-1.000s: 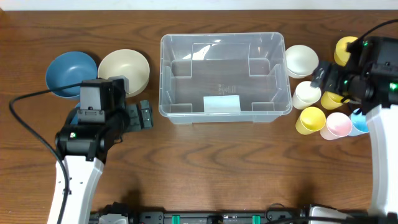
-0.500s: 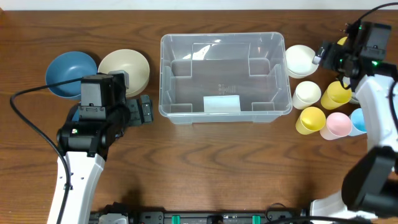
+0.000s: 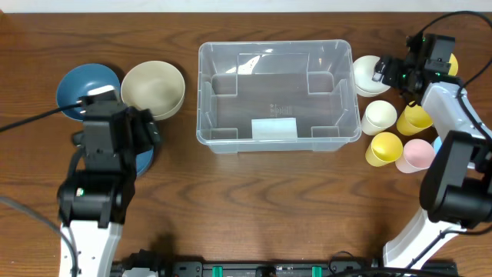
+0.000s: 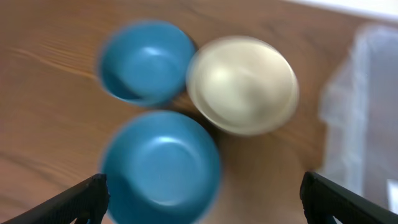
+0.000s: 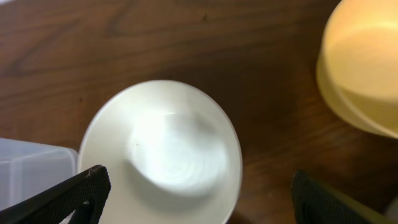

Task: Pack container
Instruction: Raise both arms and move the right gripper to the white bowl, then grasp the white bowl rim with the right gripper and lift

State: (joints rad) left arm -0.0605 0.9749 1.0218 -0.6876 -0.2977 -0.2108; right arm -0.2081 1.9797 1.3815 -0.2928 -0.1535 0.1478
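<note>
Left end of the counter (image 3: 246,208): the left gripper (image 4: 205,198) hangs released, fingers spread wide, over the nearer blue bowl (image 4: 160,167). The farther blue bowl (image 4: 148,61) and the cream bowl (image 4: 242,84) sit behind it toward the far-left corner. The wrist view is smeared, so we cannot tell whether their rims touch.

Middle, toward the far edge: the container (image 3: 273,96) stands upright and empty, with a pale label at its near wall.

Just beside its right wall is the white bowl (image 5: 163,152). The right gripper (image 5: 199,190) is above it, released, grasping nothing. A yellow vessel (image 5: 367,68) lies close on the right. The white cup (image 3: 379,117), yellow cup (image 3: 383,148) and pink cup (image 3: 419,154) crowd the right edge.

Risks, as we judge them:
- On the left, a finger coming down between crowded rims could shove a neighbouring bowl or pinch two at once.
- On the right, the inner finger could land on the container's rim, because the white bowl sits so near it.
- The right forearm reaches over the cups and could tip one.
- Smooth bowl walls may slip from a shallow pinch.

Surface: dark brown wood grain, level. Room: only a pale strip shows beyond the far edge, and a black rail runs along the near edge.
</note>
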